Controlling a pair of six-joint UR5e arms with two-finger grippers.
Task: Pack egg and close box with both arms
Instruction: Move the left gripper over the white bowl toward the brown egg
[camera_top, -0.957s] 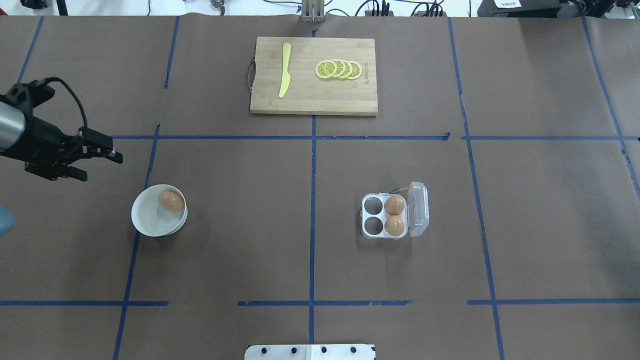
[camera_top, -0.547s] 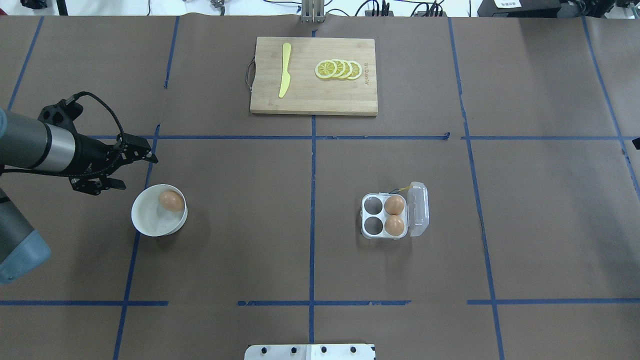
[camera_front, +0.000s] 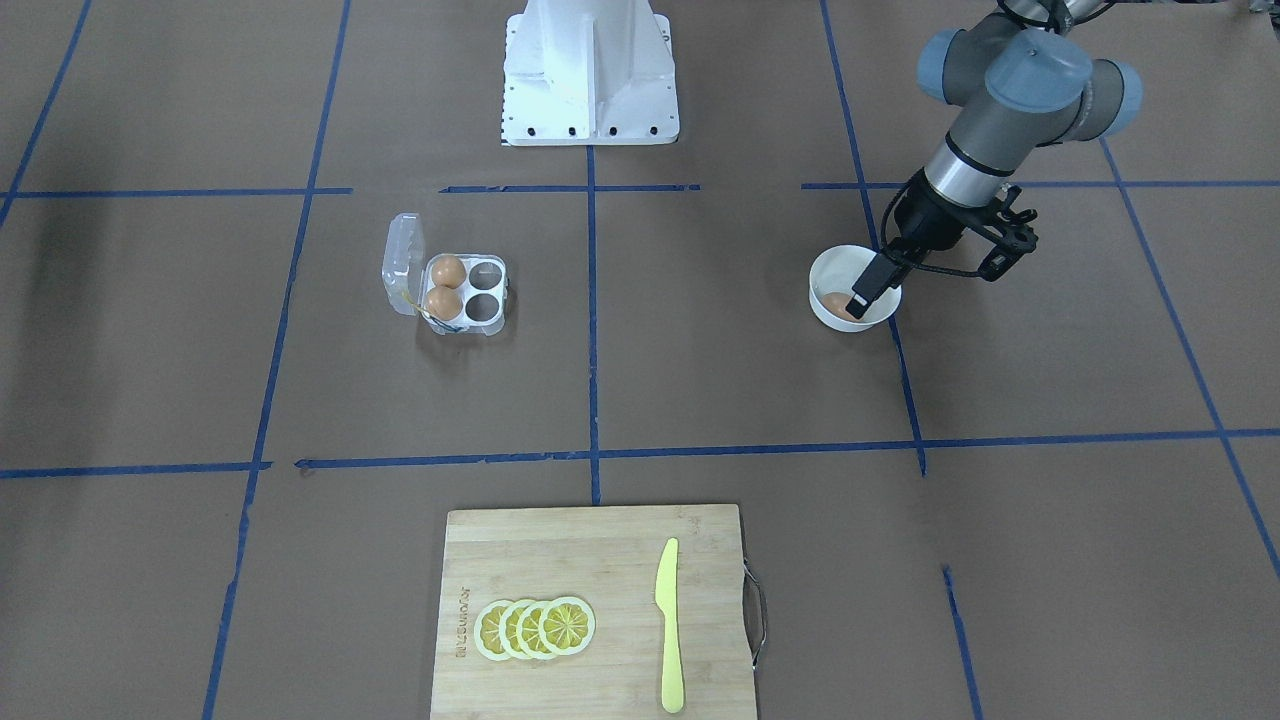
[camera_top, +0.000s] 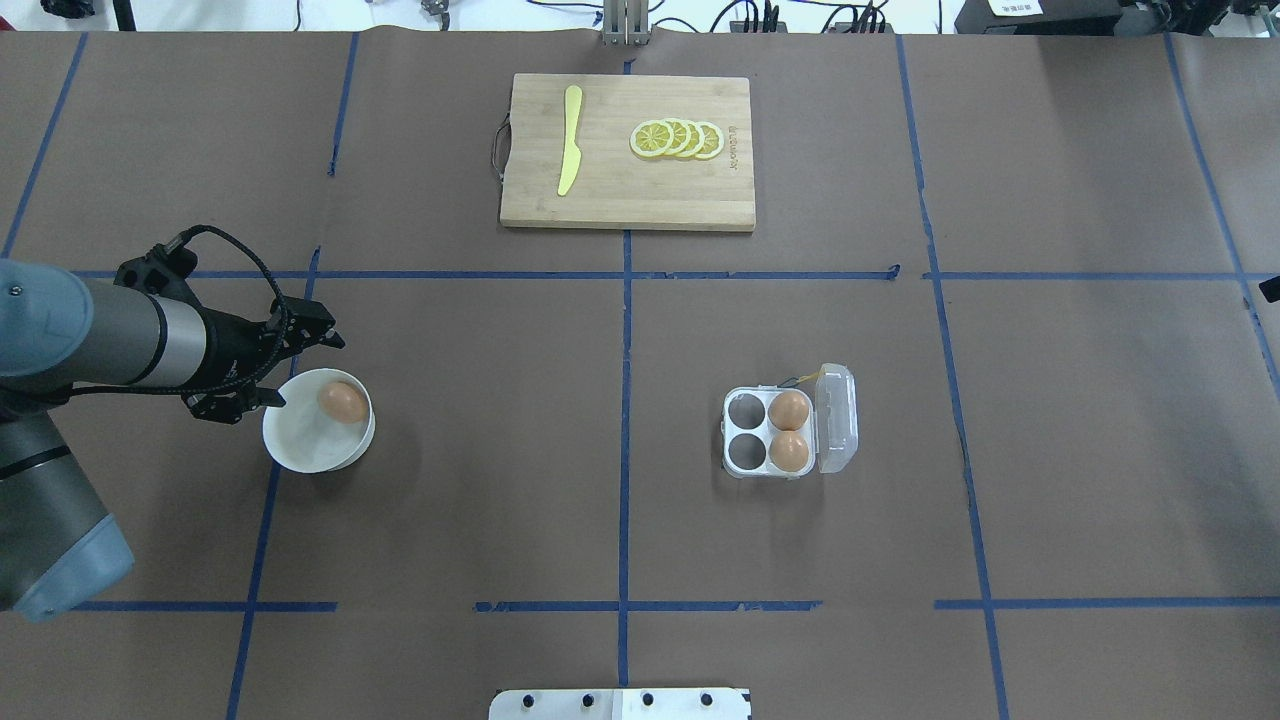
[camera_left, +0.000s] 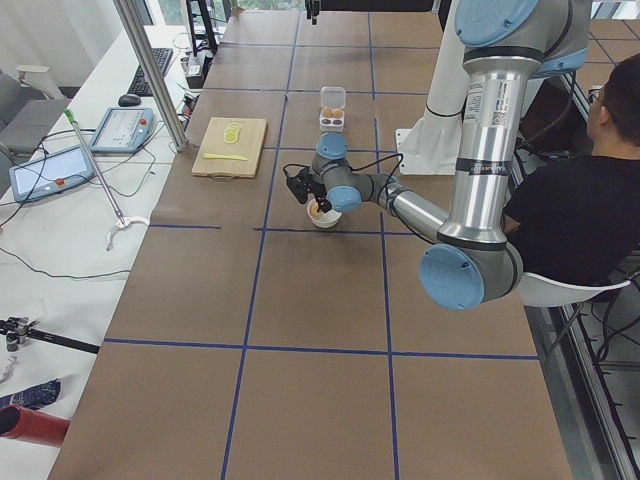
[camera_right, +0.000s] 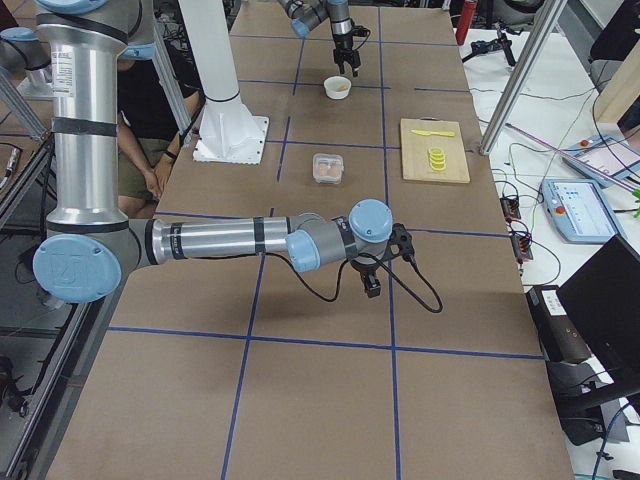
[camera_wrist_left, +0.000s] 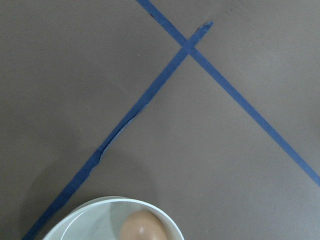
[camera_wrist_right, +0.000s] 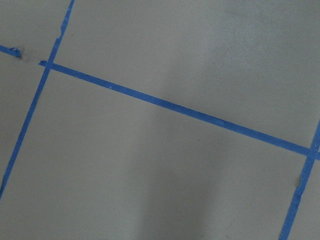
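One orange-brown egg (camera_top: 343, 402) lies in a white bowl (camera_top: 295, 445) at the table's left; it also shows in the left wrist view (camera_wrist_left: 142, 227) and the front view (camera_front: 835, 305). My left gripper (camera_top: 300, 370) is open and empty, hovering over the bowl's far-left rim, one finger (camera_front: 862, 295) above the bowl. The clear box (camera_top: 727, 432) stands right of centre, lid (camera_top: 838, 418) open to the right, with two eggs (camera_top: 788, 410) in its right cells and two left cells empty. My right gripper (camera_right: 372, 285) hangs over bare table far right; it is open.
A wooden cutting board (camera_top: 620, 195) with a yellow knife (camera_top: 570, 140) and lemon slices (camera_top: 677, 139) lies at the table's far middle. The white pedestal base (camera_front: 590, 70) stands at the robot's side. A person (camera_left: 580, 210) sits beside the table.
My left arm has swung in to the right and toward the bowl, bringing the open gripper from the table's left edge to the bowl's rim. Eggs and box have not moved.
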